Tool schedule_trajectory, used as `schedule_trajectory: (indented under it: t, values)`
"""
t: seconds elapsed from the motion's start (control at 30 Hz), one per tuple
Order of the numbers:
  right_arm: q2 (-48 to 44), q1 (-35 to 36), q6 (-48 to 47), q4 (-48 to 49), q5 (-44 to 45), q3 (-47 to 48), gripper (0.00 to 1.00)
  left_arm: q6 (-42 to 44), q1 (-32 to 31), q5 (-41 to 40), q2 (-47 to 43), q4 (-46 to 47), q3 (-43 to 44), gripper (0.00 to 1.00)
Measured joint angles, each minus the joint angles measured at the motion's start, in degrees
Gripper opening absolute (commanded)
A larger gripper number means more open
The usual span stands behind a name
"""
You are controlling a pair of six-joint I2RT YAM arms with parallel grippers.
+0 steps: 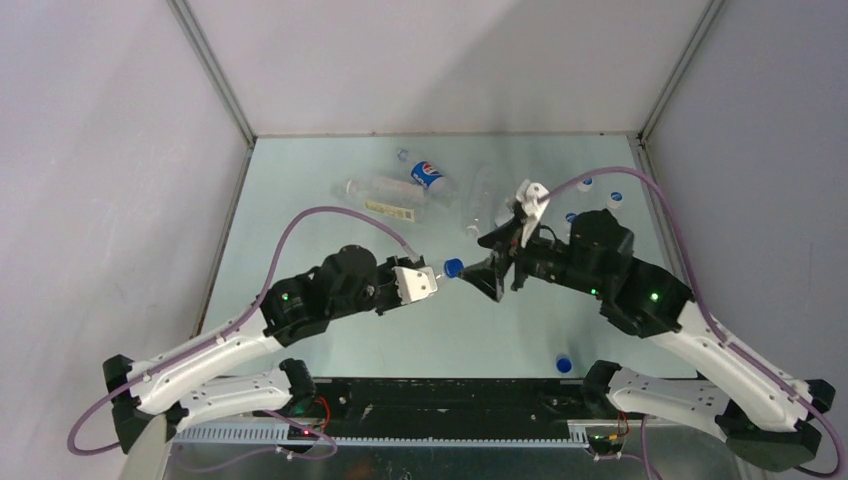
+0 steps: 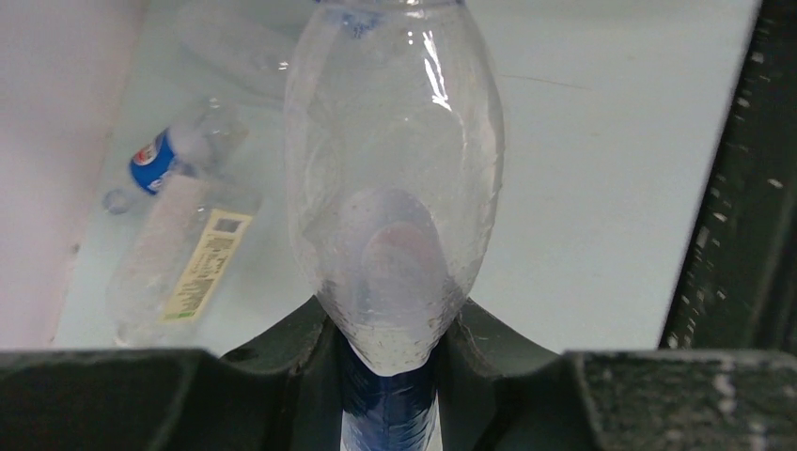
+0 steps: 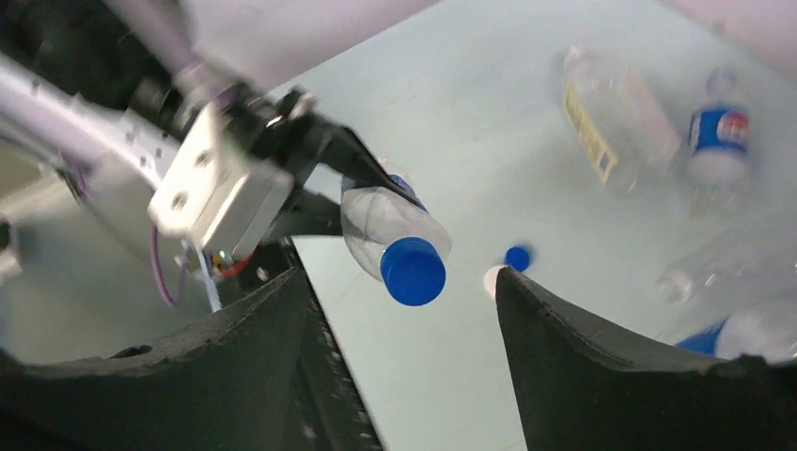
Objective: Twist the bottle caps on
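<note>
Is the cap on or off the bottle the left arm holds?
On. A blue cap covers the mouth of the bottle in the left gripper; how tight, cannot tell.

Pale table (image 1: 440,330), three bottles lying flat toward the far edge: a blue-labelled one (image 1: 427,176), a pale-labelled one (image 1: 385,200) and a plain one (image 1: 483,195). Loose caps too, some at far right (image 1: 571,217), one blue near the front (image 1: 563,364).

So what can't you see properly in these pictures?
- Left wrist view: the held bottle loses its top at the upper edge.
- Right wrist view: a white cap sits half behind the right tool; lying bottles are blurred.
- Top view: the blue cap is too small to judge how tight.
</note>
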Motion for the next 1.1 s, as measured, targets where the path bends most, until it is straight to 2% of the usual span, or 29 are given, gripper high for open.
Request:
schedule_trajectory:
  t: [0.2, 0.27, 0.47, 0.6, 1.1]
  values:
    - [-3.9, 0.0, -25.5, -4.3, -12.4, 0.0, 0.71, 3.8, 4.4, 16.2, 5.4, -12.6, 9.2, 0.0]
    - [-4.1, 0.3, -33.6, -6.9, -15.4, 0.0, 0.66, 5.6, 4.6, 20.4, 8.2, -16.8, 12.1, 0.0]
    - [-3.2, 2.3, -49.7, -13.2, -18.1, -0.2, 0.56, 8.5, 4.7, 26.5, 12.9, -23.7, 14.8, 0.0]
    - [-2.7, 4.3, -55.2, -15.5, -18.7, -0.3, 0.5, 9.1, 4.7, 28.0, 13.3, -25.1, 15.1, 0.0]
    - [0.1, 8.9, -61.2, -17.8, -17.9, -0.4, 0.47, 10.0, 4.7, 30.8, 13.3, -25.7, 16.0, 0.0]
